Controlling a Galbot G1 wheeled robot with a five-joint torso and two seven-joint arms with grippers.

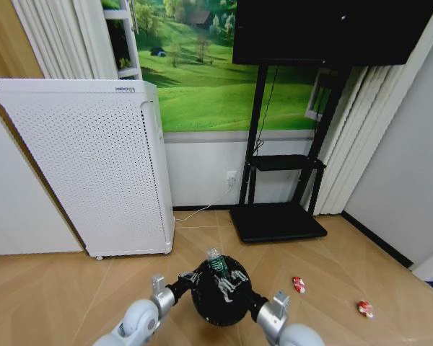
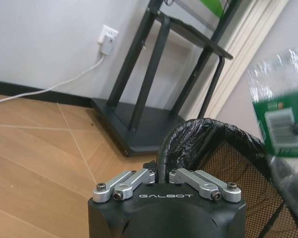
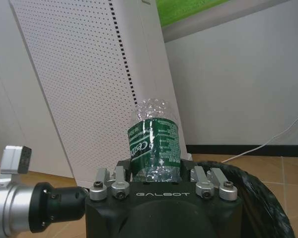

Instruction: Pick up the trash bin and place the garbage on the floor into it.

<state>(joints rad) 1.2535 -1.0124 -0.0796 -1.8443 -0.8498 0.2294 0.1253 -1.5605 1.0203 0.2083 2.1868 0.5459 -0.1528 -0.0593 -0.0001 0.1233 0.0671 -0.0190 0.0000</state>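
A wheeled robot faces a room corner with a tall white perforated appliance [image 1: 94,166] on its left and a black television stand [image 1: 278,216] ahead. Low in front of it, the left gripper [image 1: 190,277] is pressed together on the rim of the trash bin [image 1: 220,303], a small round black mesh basket lined with a black bag, holding it between the two arms. The right gripper [image 1: 227,281] pinches a clear plastic bottle [image 3: 154,144] with a green label, upright, directly over the bin's open mouth. The step in hand looks like dropping the first piece of garbage in; the next move likely calls for spreading the right fingers so the bottle falls inside. Two red-and-white crumpled pieces [image 1: 299,284] [image 1: 364,308] lie apart on the wooden floor [image 1: 58,288] to the robot's right, not yet collected.
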